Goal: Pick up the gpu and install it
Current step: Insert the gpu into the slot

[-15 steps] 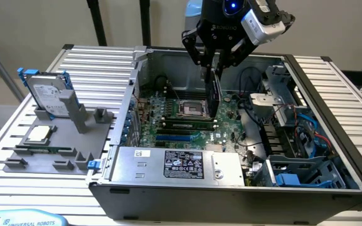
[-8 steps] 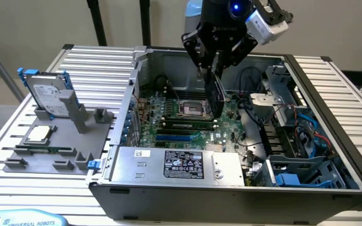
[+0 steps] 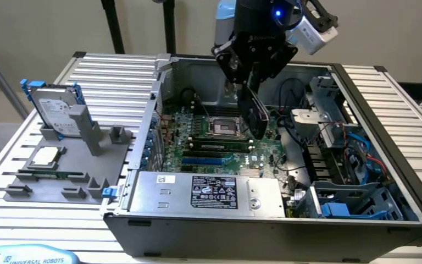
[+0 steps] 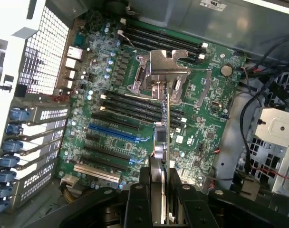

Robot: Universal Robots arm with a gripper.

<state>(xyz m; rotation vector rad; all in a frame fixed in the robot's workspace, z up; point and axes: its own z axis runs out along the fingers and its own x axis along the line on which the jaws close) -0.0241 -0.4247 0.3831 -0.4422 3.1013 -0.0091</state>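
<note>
My gripper (image 3: 251,82) hangs over the open computer case (image 3: 387,137) and is shut on the gpu (image 3: 255,118). The card hangs on edge below the fingers, dark face showing, above the green motherboard (image 3: 211,146) and near the processor socket. In the wrist view the gpu (image 4: 167,123) appears edge-on as a thin line running away from my gripper (image 4: 164,190). Its silver bracket (image 4: 166,66) is at the far end. The card floats above the motherboard (image 4: 111,95), touching no slot. A blue expansion slot (image 4: 117,134) lies beside it.
On the exterior view's left, a grey fixture (image 3: 57,181) holds a silver hard drive with blue rails (image 3: 53,110) and a square processor chip (image 3: 46,157). Inside the case are the power supply (image 3: 204,192), a drive cage (image 3: 350,201) and loose cables (image 3: 357,154).
</note>
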